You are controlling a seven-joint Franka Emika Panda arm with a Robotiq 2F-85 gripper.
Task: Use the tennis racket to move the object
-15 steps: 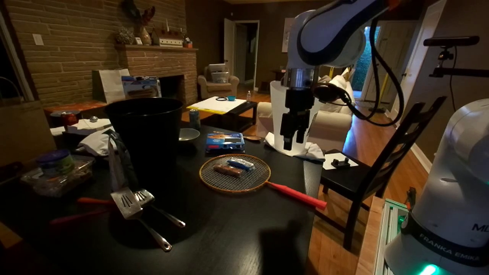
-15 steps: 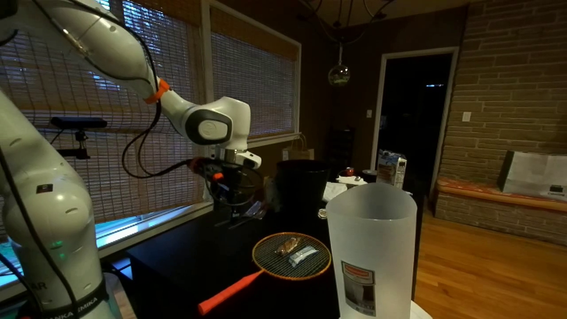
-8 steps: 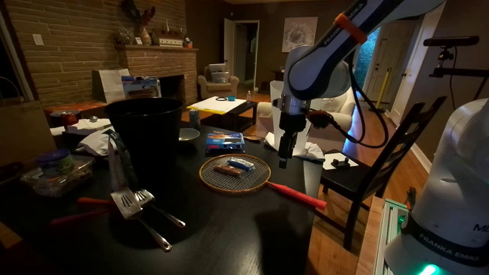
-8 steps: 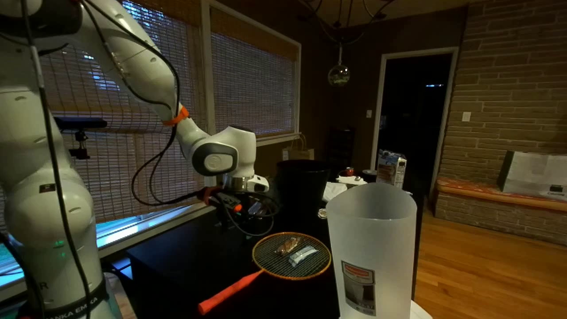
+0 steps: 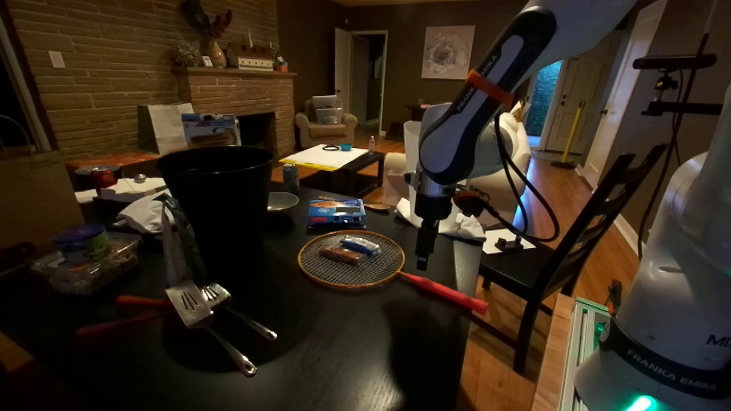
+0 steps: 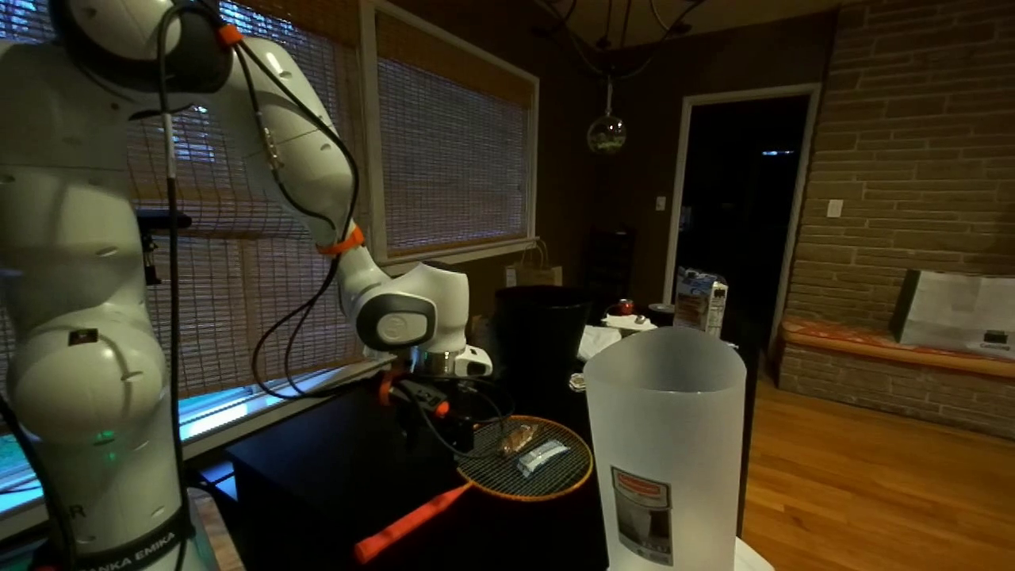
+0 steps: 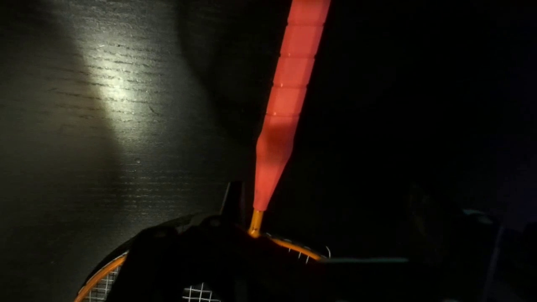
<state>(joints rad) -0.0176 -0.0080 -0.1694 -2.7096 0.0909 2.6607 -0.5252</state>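
Note:
The racket (image 5: 377,268) lies flat on the black table, with its red handle (image 5: 448,293) toward the robot. It shows in both exterior views (image 6: 547,482). Two small packets lie on its netting: one mostly reddish-brown (image 5: 341,255), one bluish-white (image 5: 361,246). I cannot tell which is the object. My gripper (image 5: 422,264) hangs point-down above the throat of the racket, apart from it. In the wrist view the red handle (image 7: 289,84) runs up from between the dark fingers (image 7: 326,195). They look apart with nothing between them; the right finger is barely visible in the dark.
A tall black bin (image 5: 214,211) stands left of the racket, with metal spatulas (image 5: 191,305) in front of it. A blue box (image 5: 337,213) lies behind the hoop. A translucent white bin (image 6: 666,444) stands close beside the hoop. A chair (image 5: 537,268) stands past the table edge.
My gripper has come down and moved toward the racket's hoop. It has turned, so the fingers seen apart before now overlap in an exterior view. Racket and packets have not moved.

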